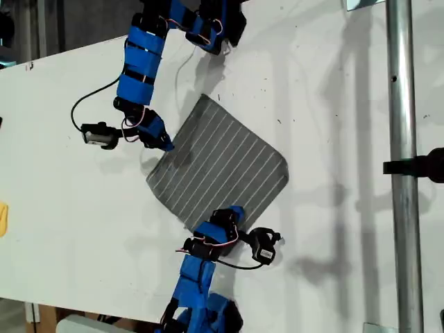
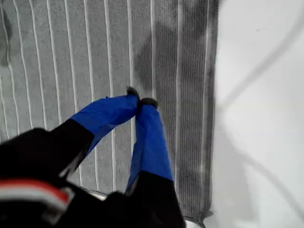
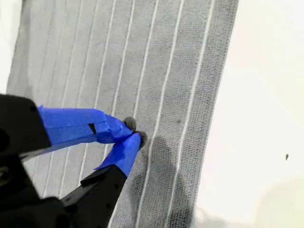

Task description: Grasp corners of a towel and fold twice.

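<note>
Closest to the lens in the first wrist view: my first gripper [image 2: 141, 100], blue jaws pressed shut, tips meeting just over the towel [image 2: 85, 52] with no cloth visibly pinched or lifted between them. Points along the white stripes, one striped edge running beside it and bare tabletop [image 2: 266, 142] beyond that edge. Shows a rounded corner [image 2: 203, 217] behind the tips, back toward the wrist rather than ahead of them. Same picture from the other camera: my second gripper [image 3: 134, 132] likewise closed, tips together on or just above the fabric, aligned with the stripes, an edge close alongside and no corner in sight. Can match the first wrist view to the lower arm and the second to the upper arm in the exterior view. There, lies flat as a diamond at the middle of the tabletop, corners at about 12 o'clock [image 1: 205, 98], 3 o'clock [image 1: 285, 171], 7 o'clock [image 1: 190, 227] and 9 o'clock [image 1: 150, 179]. Reaches in from 11 o'clock, one arm [image 1: 142, 66], its tip at the edge between the 9 and 12 o'clock corners; from 6 o'clock, the other arm [image 1: 198, 270], its tip at the edge between the 7 and 3 o'clock corners. Probably calls for opening both and backing along the stripes toward the 9 and 7 o'clock corners, the nearest pair.
</note>
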`<state>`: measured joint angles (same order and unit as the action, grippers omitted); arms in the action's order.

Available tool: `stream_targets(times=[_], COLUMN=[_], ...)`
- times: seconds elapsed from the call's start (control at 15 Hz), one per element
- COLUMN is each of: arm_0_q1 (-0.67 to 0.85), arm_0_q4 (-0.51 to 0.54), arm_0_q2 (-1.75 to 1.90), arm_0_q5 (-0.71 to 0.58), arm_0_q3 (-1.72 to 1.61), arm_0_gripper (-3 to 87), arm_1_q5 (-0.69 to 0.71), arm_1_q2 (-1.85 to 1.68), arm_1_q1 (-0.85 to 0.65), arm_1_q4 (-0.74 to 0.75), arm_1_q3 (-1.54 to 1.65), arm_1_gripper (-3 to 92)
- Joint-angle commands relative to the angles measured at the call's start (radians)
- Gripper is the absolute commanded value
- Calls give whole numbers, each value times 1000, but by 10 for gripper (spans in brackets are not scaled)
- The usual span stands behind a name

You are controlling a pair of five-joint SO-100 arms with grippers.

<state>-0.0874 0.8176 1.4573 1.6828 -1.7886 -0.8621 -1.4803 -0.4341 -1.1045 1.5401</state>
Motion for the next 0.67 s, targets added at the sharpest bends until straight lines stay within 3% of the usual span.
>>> stream_targets(times=[0.0,0.27,0.6], arm_0_q1=[29,44,49], arm_0_q4=[-133,-236,-264], arm_0_q2=[-57,-158,-195], arm_0_q5=[23,49,94], arm_0_q3=[-17,-37,-66], arm_0_gripper=[-15,-15,-15], arm_1_q5=[11,-29,-41], arm_1_q2=[92,357,368], arm_1_q1=[-3,0,11], arm_1_q4=[94,118,92], arm_1_q3=[-9,-64,-92], arm_1_gripper=[-3,-3,-3])
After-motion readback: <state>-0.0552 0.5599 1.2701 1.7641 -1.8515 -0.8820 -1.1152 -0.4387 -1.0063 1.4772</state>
